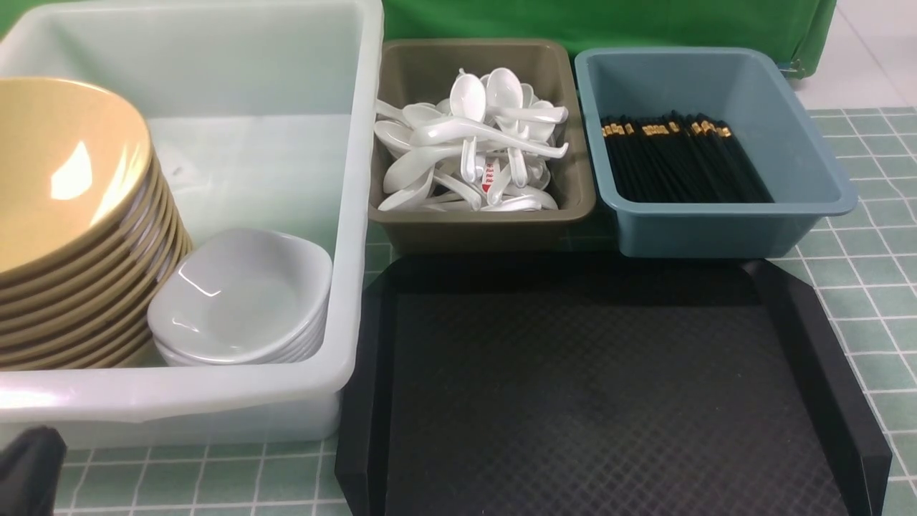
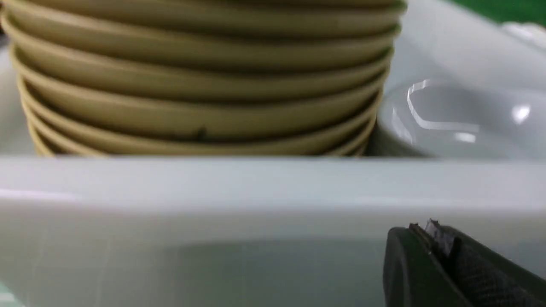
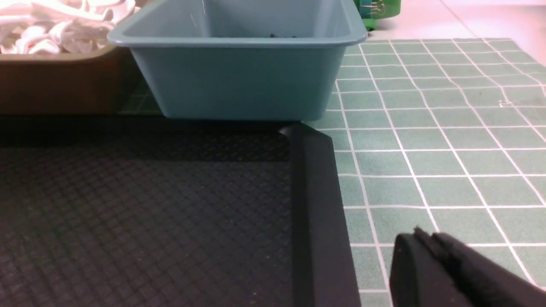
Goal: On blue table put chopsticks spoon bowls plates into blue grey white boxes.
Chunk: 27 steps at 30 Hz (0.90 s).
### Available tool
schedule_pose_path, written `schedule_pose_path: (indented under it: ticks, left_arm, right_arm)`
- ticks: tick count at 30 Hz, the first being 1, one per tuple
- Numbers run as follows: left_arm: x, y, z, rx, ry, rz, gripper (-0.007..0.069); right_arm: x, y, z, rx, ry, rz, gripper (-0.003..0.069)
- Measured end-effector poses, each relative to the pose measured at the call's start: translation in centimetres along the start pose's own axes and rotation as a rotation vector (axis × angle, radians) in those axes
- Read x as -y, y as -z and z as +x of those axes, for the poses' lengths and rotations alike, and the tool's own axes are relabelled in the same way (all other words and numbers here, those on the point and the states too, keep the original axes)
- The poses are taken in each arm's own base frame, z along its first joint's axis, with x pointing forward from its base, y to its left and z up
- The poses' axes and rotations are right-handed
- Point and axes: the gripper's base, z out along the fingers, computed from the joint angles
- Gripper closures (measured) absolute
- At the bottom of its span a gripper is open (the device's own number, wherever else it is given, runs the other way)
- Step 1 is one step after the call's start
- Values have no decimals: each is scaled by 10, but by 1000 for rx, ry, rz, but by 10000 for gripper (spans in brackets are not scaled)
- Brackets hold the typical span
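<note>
Both hands were closed and empty — left hand [image 2: 431,238] low before the white box [image 1: 344,301] holding bowls [image 1: 64,215] and plates [image 1: 243,301], right hand [image 3: 426,247] near the black tray [image 3: 315,204] — so retreating clear seemed best.

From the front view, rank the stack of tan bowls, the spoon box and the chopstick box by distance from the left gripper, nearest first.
The left gripper sits at the robot's near left corner.
1. Stack of tan bowls: inside the white box, just beyond the gripper.
2. Olive-grey box of spoons: middle, farther back.
3. Blue box of chopsticks: far right.
</note>
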Motion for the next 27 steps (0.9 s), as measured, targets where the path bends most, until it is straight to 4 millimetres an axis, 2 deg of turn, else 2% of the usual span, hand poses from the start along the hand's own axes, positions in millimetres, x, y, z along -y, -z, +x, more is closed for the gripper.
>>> schedule_pose_path:
  ticks: [2, 27]
  left_arm:
    - [0, 0, 5, -53, 1, 1, 636]
    - [0, 0, 5, -56, -7, -1, 636]
  right_arm:
    - [0, 0, 0, 0, 0, 0, 582]
    - [0, 0, 0, 0, 0, 0, 561]
